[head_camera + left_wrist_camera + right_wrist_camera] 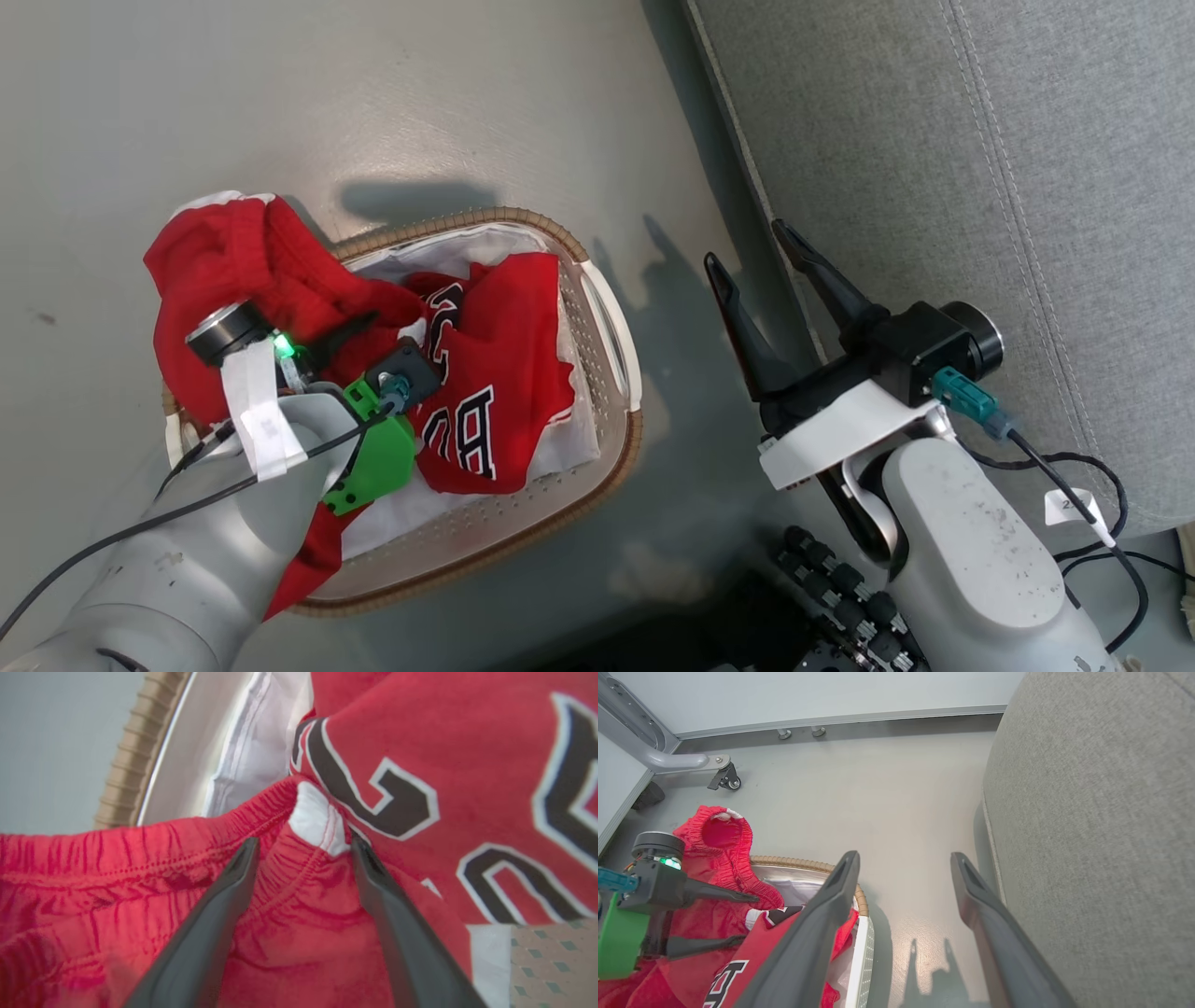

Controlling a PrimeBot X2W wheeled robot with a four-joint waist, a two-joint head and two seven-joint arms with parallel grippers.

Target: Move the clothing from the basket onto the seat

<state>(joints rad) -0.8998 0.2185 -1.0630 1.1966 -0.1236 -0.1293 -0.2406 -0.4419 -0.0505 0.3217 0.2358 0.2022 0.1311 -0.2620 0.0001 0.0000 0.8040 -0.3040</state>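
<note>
**tote_watcher:** Why's the left pincer (303, 841) parked like that?

**armchair_ops:** Its fingers are spread wide, straddling a bunched fold of the plain red garment (233, 252) at the basket (611, 317). Nothing's pinched yet. My guess is it's lined up to close on that elastic hem, since a ridge gives more bite than flat cloth.

**tote_watcher:** And the right pincer (747, 245)?

**armchair_ops:** Also wide and empty, hanging over the floor (467, 112) just off the basket's right side. Probably keeping clear, or ready to help carry toward the seat (934, 187), further right of the basket.

**tote_watcher:** Headcount?

**armchair_ops:** Two garments. The plain one is heaped over the basket's left rim, and the lettered jersey (495, 373) is lying inside the basket on the white liner (448, 247). One basket, one seat, two pincers. No clothing on the part of the seat that shows.
</note>
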